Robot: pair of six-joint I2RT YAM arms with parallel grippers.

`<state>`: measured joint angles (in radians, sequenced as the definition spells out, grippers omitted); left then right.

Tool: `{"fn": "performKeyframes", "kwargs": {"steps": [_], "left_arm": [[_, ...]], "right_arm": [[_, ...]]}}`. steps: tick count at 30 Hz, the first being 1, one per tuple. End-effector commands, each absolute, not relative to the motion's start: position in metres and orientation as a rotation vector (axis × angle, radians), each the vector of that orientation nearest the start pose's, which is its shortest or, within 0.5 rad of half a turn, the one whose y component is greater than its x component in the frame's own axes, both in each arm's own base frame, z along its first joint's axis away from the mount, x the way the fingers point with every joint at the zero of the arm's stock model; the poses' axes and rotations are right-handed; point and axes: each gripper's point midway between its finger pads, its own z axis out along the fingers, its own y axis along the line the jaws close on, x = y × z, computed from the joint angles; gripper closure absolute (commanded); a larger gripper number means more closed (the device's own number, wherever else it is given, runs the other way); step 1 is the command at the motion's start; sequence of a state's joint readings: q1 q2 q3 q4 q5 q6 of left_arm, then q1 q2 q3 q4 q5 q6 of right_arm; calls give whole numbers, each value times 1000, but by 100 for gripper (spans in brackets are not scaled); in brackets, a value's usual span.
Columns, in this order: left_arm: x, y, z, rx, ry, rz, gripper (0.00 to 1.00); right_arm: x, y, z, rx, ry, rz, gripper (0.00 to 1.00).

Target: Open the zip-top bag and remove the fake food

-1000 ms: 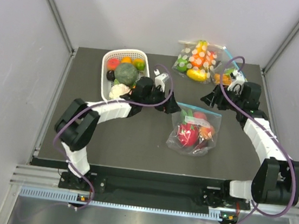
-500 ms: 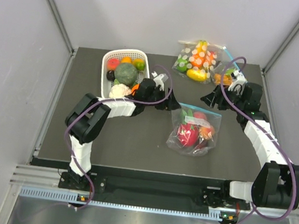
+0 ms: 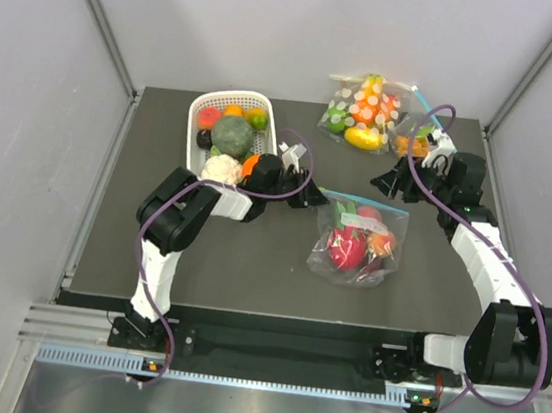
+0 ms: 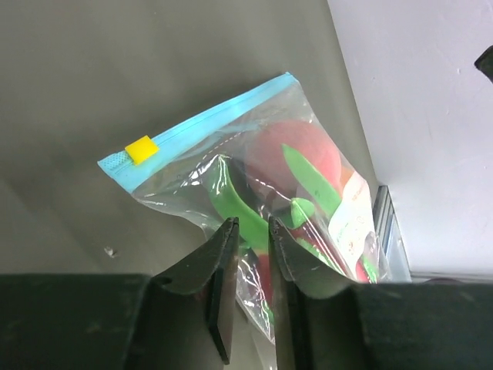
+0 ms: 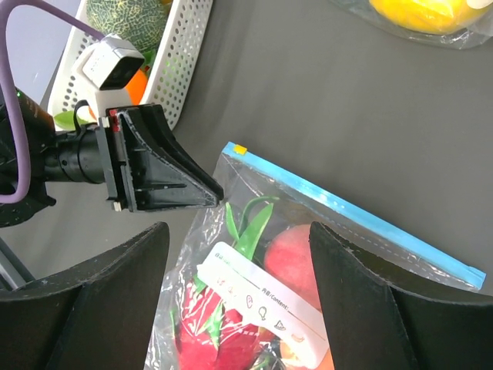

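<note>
A dark grey tabletop (image 3: 141, 160) fills the middle of the overhead view; pale walls (image 3: 278, 25) close it in at the left, right and top of the frame; a metal rail (image 3: 285, 381) runs along the bottom edge.

Upper left of centre stands a white slotted basket (image 3: 192, 146); it holds a green cabbage (image 3: 232, 134), a cauliflower (image 3: 222, 168), an orange (image 3: 257, 118) and a few smaller red and dark pieces. At the upper centre lies a clear bag with white polka dots (image 3: 364, 107), stuffed with bright toy produce; just to its right is a smaller clear bag (image 3: 412, 141) of orange pieces.

The zip-top bag (image 3: 316, 254) lies flat right of centre, its teal-blue zip strip (image 4: 208, 119) toward the top of the frame with a yellow slider (image 4: 142, 149) at the strip's left end; the strip looks closed. The fake food (image 3: 346, 247) is inside: a pink-red dragon fruit with green leaves, a rounder red-orange fruit, and a white tag (image 5: 262, 297).

The left tool (image 3: 317, 197) lies low at the bag's upper left side; its fingers (image 4: 223, 254) are drawn nearly together with a small gap between them, holding nothing. The right tool (image 5: 235, 231) hangs above the bag's zip end, its fingers spread wide and holding nothing.
</note>
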<state>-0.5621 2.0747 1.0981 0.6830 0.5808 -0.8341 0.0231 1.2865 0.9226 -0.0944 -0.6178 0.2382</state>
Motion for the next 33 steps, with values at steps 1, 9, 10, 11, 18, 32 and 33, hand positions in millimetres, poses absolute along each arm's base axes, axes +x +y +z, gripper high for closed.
{"fn": "performKeyframes", "kwargs": {"steps": [1, 9, 10, 11, 18, 32, 33], "left_arm": [[376, -377, 126, 242, 1980, -1452, 70], [389, -345, 113, 190, 2107, -1119, 40], [388, -344, 109, 188, 2119, -1111, 39], [388, -344, 103, 182, 2136, -1115, 39], [385, -357, 92, 188, 2151, -1178, 38], [384, -394, 118, 177, 1936, -1482, 51], [382, -394, 120, 191, 1922, -1502, 60]], "right_arm": [[367, 116, 224, -213, 1945, 769, 27], [368, 117, 220, -211, 1952, 779, 26], [368, 117, 220, -212, 1953, 781, 26], [369, 117, 220, -213, 1952, 780, 26], [368, 117, 220, -212, 1955, 783, 26], [368, 117, 218, -218, 1960, 783, 26], [368, 117, 217, -220, 1961, 784, 26]]}}
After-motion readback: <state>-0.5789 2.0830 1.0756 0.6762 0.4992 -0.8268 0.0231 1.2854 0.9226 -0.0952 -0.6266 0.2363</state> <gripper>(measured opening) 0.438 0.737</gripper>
